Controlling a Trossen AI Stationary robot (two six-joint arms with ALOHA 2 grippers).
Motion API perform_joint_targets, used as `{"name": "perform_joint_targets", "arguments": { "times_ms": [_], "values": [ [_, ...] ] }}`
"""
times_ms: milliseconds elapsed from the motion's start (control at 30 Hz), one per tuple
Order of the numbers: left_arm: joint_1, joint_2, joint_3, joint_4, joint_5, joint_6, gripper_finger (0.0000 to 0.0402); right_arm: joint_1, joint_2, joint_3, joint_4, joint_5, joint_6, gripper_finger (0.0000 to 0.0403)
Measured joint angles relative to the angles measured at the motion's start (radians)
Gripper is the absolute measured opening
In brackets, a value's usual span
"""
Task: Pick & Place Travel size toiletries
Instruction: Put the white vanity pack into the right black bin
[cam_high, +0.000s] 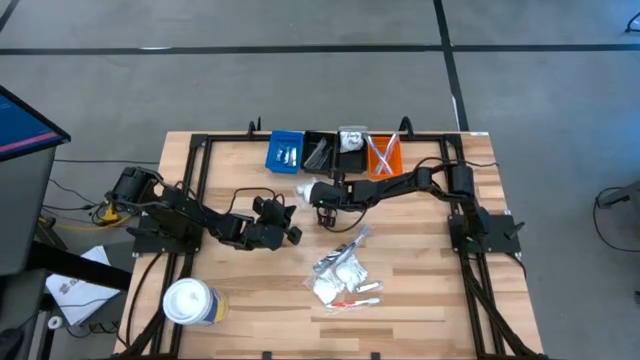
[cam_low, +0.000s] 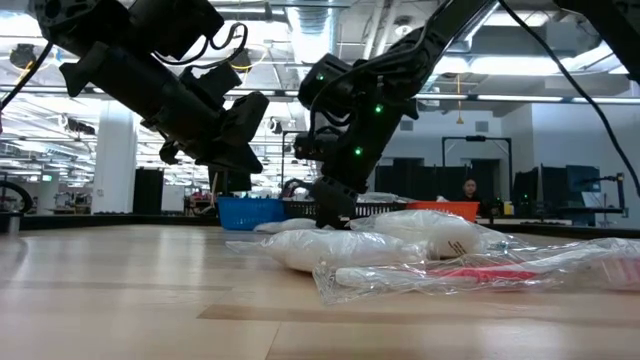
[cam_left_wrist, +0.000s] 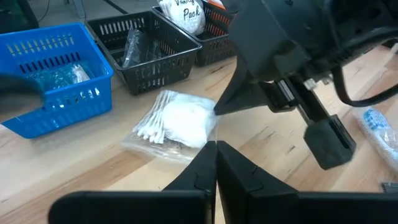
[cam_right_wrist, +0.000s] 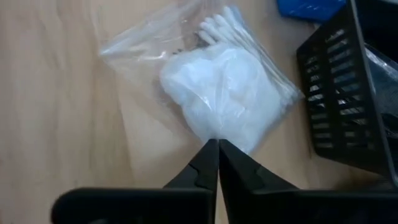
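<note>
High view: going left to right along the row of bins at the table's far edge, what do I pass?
Blue bin → black bin holding dark items → black bin holding a white packet → orange bin.

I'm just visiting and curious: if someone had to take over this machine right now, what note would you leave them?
Right gripper: shut, pinching the edge of the cotton swab bag lying beside the black bin.
Left gripper: shut, empty, hovering nearby.
Done: some items already sit in the blue bin, black bin and orange bin.
Left: bin this bag, then sort the pile of sachets mid-table.
</note>
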Motion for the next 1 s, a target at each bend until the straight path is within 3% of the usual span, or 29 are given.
{"name": "perform_joint_targets", "arguments": {
  "times_ms": [333,700,1000],
  "values": [
    [0.0,0.0,0.0,0.0,0.0,0.0,0.0001,0.011,0.0,0.0,0.0,-0.002,-0.026,0.0016],
    [0.0,0.0,0.0,-0.001,0.0,0.003,0.0001,0.007,0.0,0.0,-0.058,-0.002,0.008,0.0001],
    [0.0,0.0,0.0,-0.002,0.0,0.004,0.0001,0.106,-0.055,0.0,-0.092,-0.002,0.003,0.0]
  ]
}}
